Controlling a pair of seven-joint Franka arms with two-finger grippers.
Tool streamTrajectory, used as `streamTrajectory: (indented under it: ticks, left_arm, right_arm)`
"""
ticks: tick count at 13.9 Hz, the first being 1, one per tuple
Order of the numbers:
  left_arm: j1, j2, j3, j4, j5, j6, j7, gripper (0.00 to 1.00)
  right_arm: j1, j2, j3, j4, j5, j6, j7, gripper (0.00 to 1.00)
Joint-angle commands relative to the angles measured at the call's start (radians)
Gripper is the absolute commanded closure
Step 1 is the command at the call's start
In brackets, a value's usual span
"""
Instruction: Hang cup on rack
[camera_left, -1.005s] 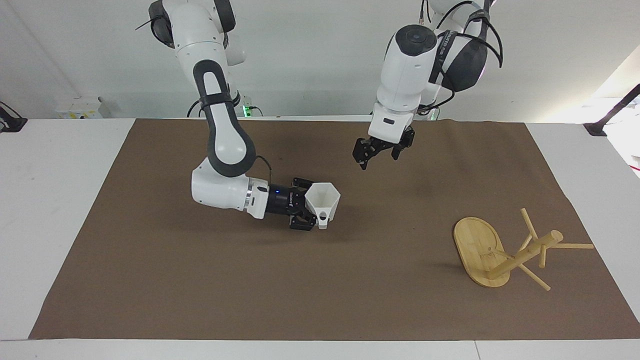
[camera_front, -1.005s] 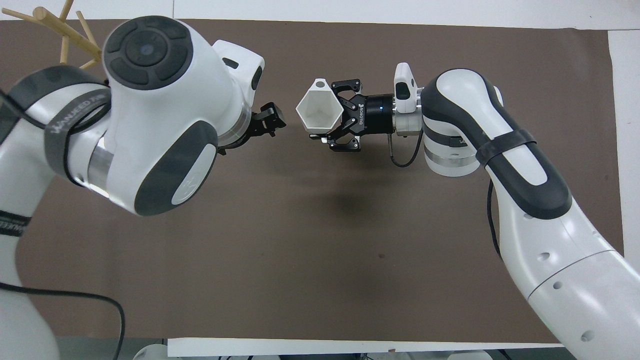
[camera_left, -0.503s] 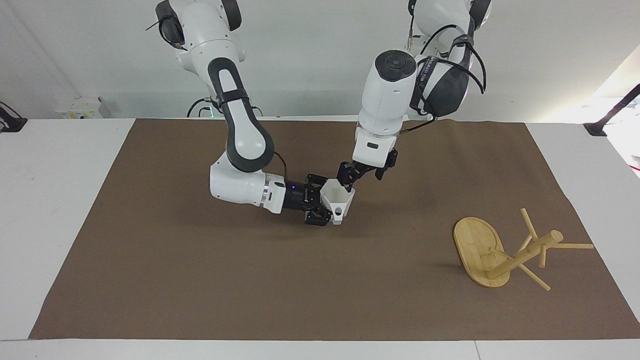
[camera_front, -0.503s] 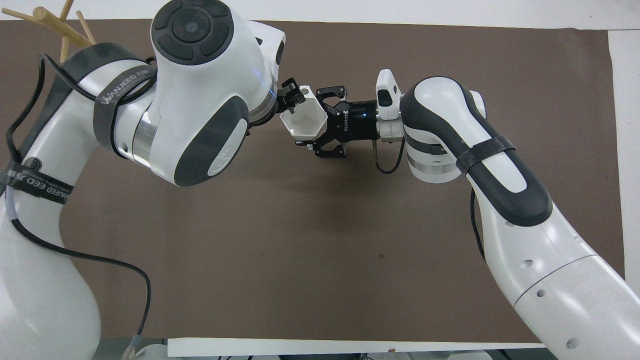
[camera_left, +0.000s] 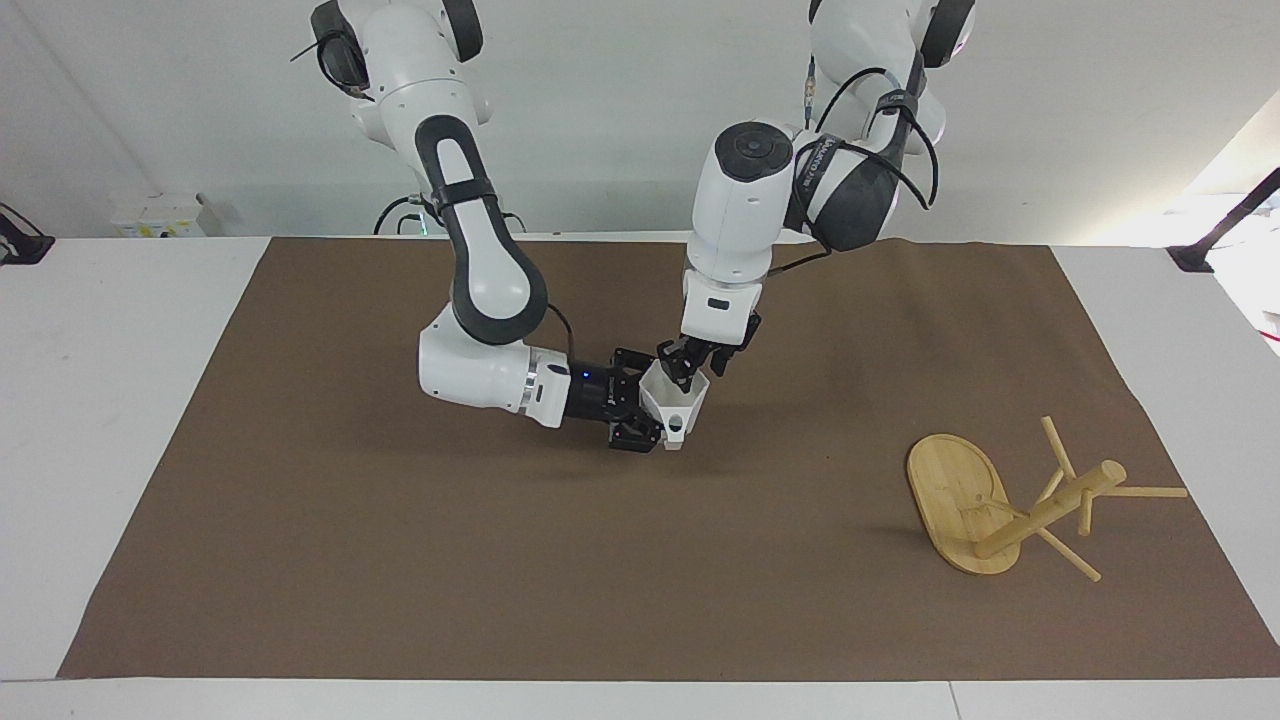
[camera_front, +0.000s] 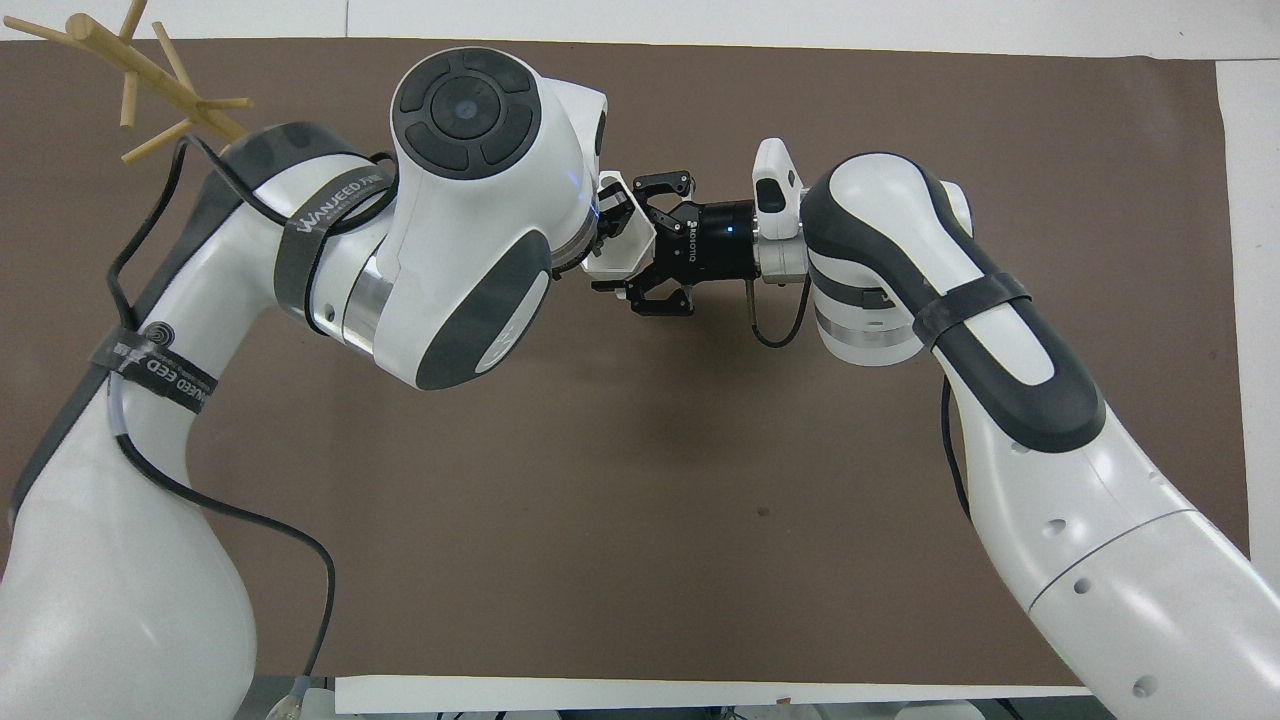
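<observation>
Brown paper mat is covering most of the white table, and everything is sitting on it or hanging over it.

Both white arms are reaching to the middle of the mat. The right gripper is lying sideways well above the mat and is squeezing tight on the cup. The little white cup is staying up in the air over the middle of the mat, with its open mouth pointing up and its boxy handle facing away from the robots.

The left gripper is coming down from above and is dipping into the cup's mouth at the rim. Its fingers are about half open and closing around the cup's wall (I cannot tell if they are really pinching it yet). In the overhead view the big left arm is hiding most of the cup, and only a white corner is peeking out beside the right gripper.

The rack is standing upright near the corner of the mat at the left arm's end, close to the edge farthest from the robots. Its oval base is lying flat on the mat, and its post is pointing up, with thin pegs pointing out sideways. It is well apart from the cup.
</observation>
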Motion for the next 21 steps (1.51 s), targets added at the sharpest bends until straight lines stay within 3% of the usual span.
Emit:
streamTrajectory:
  ticks: [1, 5, 6, 7, 10, 13, 15, 18, 21]
  left_arm:
    - [-0.005, -0.012, 0.011, -0.029, -0.003, 0.038, -0.009, 1.00]
    - [0.001, -0.012, 0.013, -0.032, -0.003, 0.040, -0.009, 1.00]
    - [0.001, -0.012, 0.013, -0.032, -0.003, 0.040, -0.011, 1.00]
    - [-0.001, -0.012, 0.013, -0.032, -0.002, 0.038, -0.011, 1.00]
    - [0.002, -0.014, 0.014, -0.029, 0.003, 0.026, -0.012, 1.00]
    - [0.039, -0.040, 0.017, -0.035, 0.004, -0.003, 0.007, 1.00]
    - [0.121, -0.105, 0.016, -0.079, -0.003, -0.054, 0.096, 1.00]
    - [0.264, -0.208, 0.016, -0.222, -0.089, -0.008, 0.259, 1.00]
    - [0.355, -0.282, 0.014, -0.381, -0.098, 0.209, 0.308, 1.00]
  right_arm:
    - [0.000, -0.019, -0.002, -0.021, 0.024, 0.006, 0.008, 0.67]
    - [0.000, -0.019, -0.002, -0.021, 0.024, 0.006, 0.008, 0.66]
    - [-0.003, -0.019, -0.002, -0.021, 0.024, 0.006, 0.008, 0.52]
    - [-0.009, -0.021, -0.002, -0.021, 0.024, 0.003, 0.004, 0.01]
    - [-0.036, -0.025, -0.002, -0.039, 0.021, -0.027, -0.008, 0.01]
    - [-0.142, -0.044, -0.007, -0.075, -0.001, -0.156, -0.070, 0.01]
    - [-0.251, -0.055, -0.009, -0.093, -0.106, -0.260, -0.091, 0.01]
    - [-0.423, -0.082, -0.010, -0.086, -0.307, -0.385, -0.081, 0.01]
    - [-0.524, -0.194, -0.013, -0.076, -0.531, -0.385, 0.018, 0.01]
